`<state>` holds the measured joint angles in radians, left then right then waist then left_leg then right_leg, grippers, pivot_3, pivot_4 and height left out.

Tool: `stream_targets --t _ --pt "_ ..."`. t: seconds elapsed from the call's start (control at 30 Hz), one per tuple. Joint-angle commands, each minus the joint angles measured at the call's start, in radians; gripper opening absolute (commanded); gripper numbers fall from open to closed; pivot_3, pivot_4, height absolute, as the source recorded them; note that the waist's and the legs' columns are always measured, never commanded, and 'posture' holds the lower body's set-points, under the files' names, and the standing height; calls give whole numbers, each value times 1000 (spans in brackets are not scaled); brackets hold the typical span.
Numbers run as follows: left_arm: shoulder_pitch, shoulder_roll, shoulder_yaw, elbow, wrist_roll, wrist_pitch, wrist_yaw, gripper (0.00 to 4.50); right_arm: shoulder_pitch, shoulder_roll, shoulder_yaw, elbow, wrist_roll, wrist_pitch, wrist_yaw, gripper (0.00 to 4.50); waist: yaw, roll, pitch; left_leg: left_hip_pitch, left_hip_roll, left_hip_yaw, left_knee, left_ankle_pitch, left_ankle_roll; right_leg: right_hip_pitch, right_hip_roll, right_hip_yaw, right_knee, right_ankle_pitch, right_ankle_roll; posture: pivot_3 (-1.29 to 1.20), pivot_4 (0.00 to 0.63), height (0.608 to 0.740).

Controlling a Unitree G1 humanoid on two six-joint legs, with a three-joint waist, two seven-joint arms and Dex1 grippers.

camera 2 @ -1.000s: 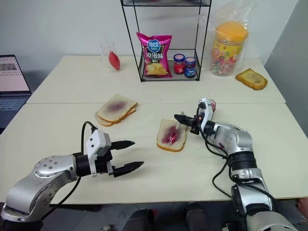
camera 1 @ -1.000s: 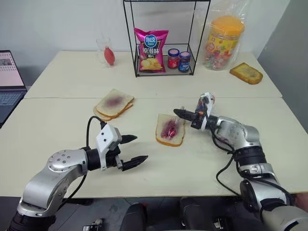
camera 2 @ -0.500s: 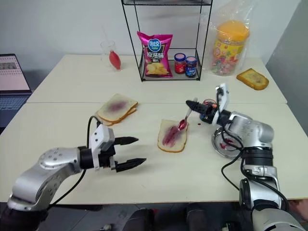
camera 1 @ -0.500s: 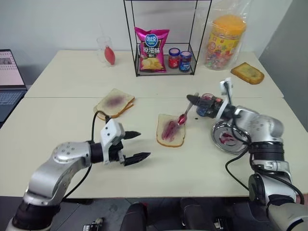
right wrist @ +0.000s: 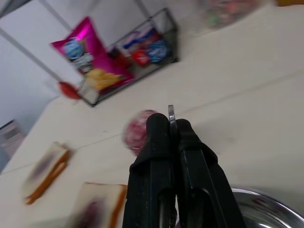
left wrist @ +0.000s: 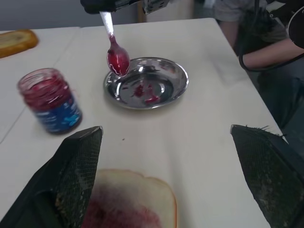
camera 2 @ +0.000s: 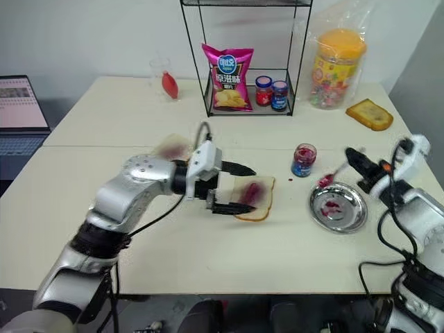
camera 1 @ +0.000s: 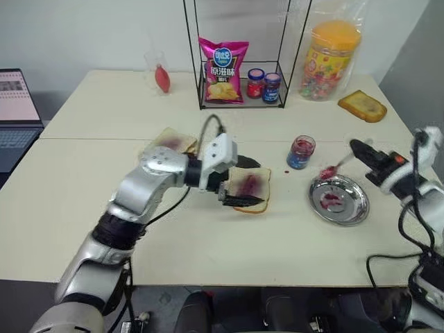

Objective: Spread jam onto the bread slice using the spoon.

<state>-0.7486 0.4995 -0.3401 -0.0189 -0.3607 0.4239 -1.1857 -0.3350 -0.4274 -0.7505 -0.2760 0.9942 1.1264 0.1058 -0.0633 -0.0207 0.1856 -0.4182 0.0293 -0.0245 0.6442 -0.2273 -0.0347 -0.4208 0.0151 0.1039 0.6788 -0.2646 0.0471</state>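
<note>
The bread slice (camera 1: 250, 184) lies mid-table with a purple-red jam patch in its middle. My left gripper (camera 1: 261, 184) is open, one finger on the far side of the slice and one on its near side, well above it. Right of the slice stands the small jar of jam (camera 1: 300, 152). My right gripper (camera 1: 355, 146) is shut on the spoon (camera 1: 331, 169) by its handle. The spoon's red-stained bowl hangs over the far rim of the round steel dish (camera 1: 354, 211), which has jam smears in it. The left wrist view shows the spoon (left wrist: 117, 58) above the dish (left wrist: 178, 80).
A wire rack (camera 1: 239, 55) at the back holds a crisp bag and two lidded jars. A sweets jar (camera 1: 326, 59) and a toast (camera 1: 363, 105) sit back right. Stacked slices (camera 1: 170, 141) lie behind my left arm. A laptop (camera 1: 17, 111) is far left.
My left arm swung right and now has its open fingers either side of the bread slice. My right gripper carried the spoon right, from over the slice to above the steel dish.
</note>
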Motion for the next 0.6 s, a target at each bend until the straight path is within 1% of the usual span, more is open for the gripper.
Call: stream_targets --t 0.03,0.17,0.3,0.37,0.4,0.6 --pt "-34 -88 -33 120 53 -66 9 4500 58 45 -35 43 -13 -124 10 10 -5 0 0 1 0 0 0 0 0 1 0 0 1 0 0 0 150 740" --pt "-33 -137 -47 182 97 -108 0 4500 104 81 -21 111 -18 -197 37 10 -9 0 0 2 0 -1 1 0 1 2 1 -1 2 0 0 0 150 740" --pt "-34 -164 -41 198 118 -121 12 4500 107 103 20 176 -33 -253 73 10 -15 1 -1 2 0 -1 1 1 1 2 1 0 2 1 1 0 150 740" --pt "-31 -168 -36 196 123 -121 10 4500 112 92 51 212 -69 -291 99 469 -16 1 -1 2 0 -1 1 1 1 2 1 0 1 1 1 0 150 740" --pt "-30 -168 -34 196 124 -122 8 4500 114 89 61 220 -76 -304 103 607 -17 1 -1 2 0 -1 1 1 1 2 1 0 1 1 1 0 150 740" --pt "-10 -152 -16 167 125 -107 19 4500 100 83 69 275 -57 -342 123 2103 -17 1 -1 2 0 -1 1 1 1 2 1 0 1 1 1 0 150 740"
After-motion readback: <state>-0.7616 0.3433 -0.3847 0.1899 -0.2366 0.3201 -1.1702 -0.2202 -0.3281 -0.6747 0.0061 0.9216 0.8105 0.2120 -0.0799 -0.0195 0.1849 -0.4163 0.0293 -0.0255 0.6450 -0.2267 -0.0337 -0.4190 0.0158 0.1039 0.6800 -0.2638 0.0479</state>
